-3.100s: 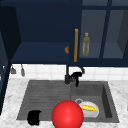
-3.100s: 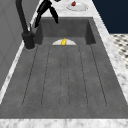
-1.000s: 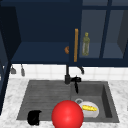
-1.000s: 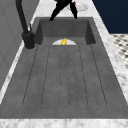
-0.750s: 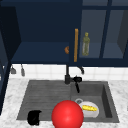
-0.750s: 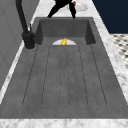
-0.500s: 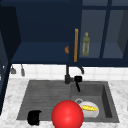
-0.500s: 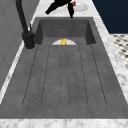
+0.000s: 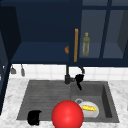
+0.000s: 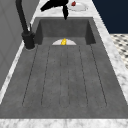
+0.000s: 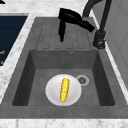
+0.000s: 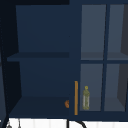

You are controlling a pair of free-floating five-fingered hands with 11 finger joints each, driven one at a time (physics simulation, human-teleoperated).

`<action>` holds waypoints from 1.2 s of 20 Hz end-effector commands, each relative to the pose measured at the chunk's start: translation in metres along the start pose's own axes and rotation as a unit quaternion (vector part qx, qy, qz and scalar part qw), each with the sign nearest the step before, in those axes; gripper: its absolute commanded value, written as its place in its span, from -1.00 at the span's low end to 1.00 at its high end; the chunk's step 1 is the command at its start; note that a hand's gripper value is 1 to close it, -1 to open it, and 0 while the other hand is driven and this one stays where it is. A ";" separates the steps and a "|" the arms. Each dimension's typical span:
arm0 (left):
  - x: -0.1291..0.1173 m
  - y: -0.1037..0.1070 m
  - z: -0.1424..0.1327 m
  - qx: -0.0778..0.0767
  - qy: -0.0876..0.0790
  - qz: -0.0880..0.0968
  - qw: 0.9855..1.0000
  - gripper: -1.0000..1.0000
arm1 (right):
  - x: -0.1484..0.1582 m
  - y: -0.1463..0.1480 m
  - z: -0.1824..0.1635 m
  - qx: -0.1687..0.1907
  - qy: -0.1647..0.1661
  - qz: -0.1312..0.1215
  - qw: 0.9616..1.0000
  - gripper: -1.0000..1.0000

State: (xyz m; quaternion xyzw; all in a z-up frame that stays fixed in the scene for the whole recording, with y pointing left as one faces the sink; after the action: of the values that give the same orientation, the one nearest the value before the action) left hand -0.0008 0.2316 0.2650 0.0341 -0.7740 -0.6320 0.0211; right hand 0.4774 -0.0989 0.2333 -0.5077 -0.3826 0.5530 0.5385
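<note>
My right hand [image 9: 79,78] hovers beside the black faucet [image 9: 67,77], above the back edge of the sink basin [image 9: 106,100]. It is open, with one finger hanging straight down. In the right side view the right hand [image 11: 72,18] floats over the drainboard's end, left of the faucet [image 11: 100,37]. Low in the basin lies a white plate [image 11: 51,91] carrying a yellow corn cob [image 11: 64,89]. The left hand [image 9: 34,117] hangs at the drainboard's front left corner, holding nothing. In the front view a big red ball [image 9: 67,115] covers the sink's front edge.
The ribbed drainboard [image 10: 65,75] stretches left of the basin. A second plate [image 10: 77,7] with something red stands on the counter beyond the sink. Above, the wall cabinet's left side is open; a bottle [image 12: 86,98] stands behind an orange door handle [image 12: 76,97].
In the left side view the right hand has shifted slightly above the basin's far end, and its finger now points down. Nothing else moved.
</note>
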 end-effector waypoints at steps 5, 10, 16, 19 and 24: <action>0.000 0.000 0.000 0.000 0.000 0.000 1.000 0.00 | -0.002 0.025 -0.030 -0.066 -0.004 -0.038 0.997 -1.00; 0.000 0.000 0.000 0.000 0.000 0.000 1.000 0.00 | 0.000 0.034 -0.037 -0.125 0.002 -0.030 0.992 -1.00; 0.000 0.000 0.000 0.000 0.000 0.000 1.000 0.00 | 0.016 0.050 -0.016 -0.167 0.050 -0.018 0.985 -1.00; 0.000 0.000 0.000 0.000 0.000 0.000 1.000 0.00 | 0.022 0.057 -0.018 -0.165 0.034 -0.051 0.984 -1.00; 0.000 0.000 0.000 0.000 0.000 0.000 1.000 0.00 | 0.033 0.060 -0.027 -0.119 0.015 -0.076 0.990 -1.00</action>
State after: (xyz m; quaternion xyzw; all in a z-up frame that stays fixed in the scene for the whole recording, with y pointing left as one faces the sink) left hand -0.0008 0.2316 0.2650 0.0341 -0.7740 -0.6320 0.0211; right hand 0.4870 -0.0828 0.1697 -0.5954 -0.4499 0.4466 0.4936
